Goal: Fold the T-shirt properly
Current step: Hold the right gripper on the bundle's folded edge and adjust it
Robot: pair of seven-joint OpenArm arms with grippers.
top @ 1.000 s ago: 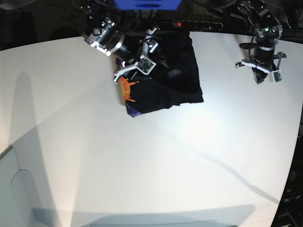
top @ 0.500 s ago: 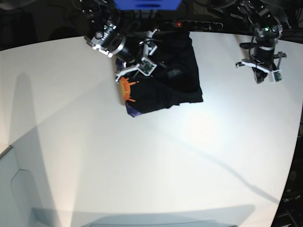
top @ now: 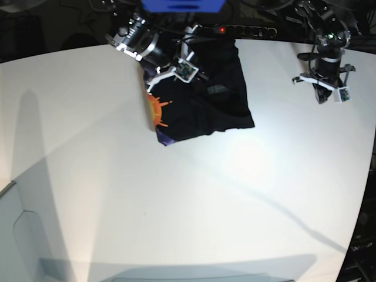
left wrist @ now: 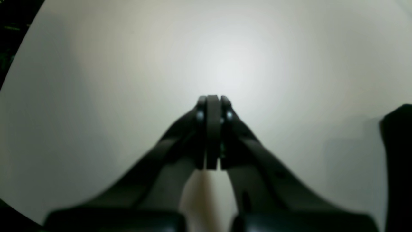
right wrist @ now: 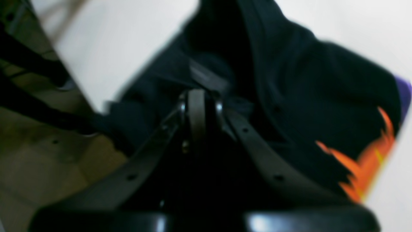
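Our right gripper (right wrist: 200, 106) has its jaws together above the T-shirt (top: 205, 97), probably pinching its cloth; our left gripper (left wrist: 212, 129) is closed too. Near the worktop (top: 176, 205) edge, the shirt could slide off.

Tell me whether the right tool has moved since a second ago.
Yes. The right tool has shifted up-view toward the power strip, off the orange print.

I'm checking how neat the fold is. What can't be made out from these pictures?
- Base view: the T-shirt's far edge merges into the dark beyond the table.
- Right wrist view: motion blur; whether the shut right gripper pinches cloth is unclear.
- Left wrist view: only a dark corner shows at the frame edge.
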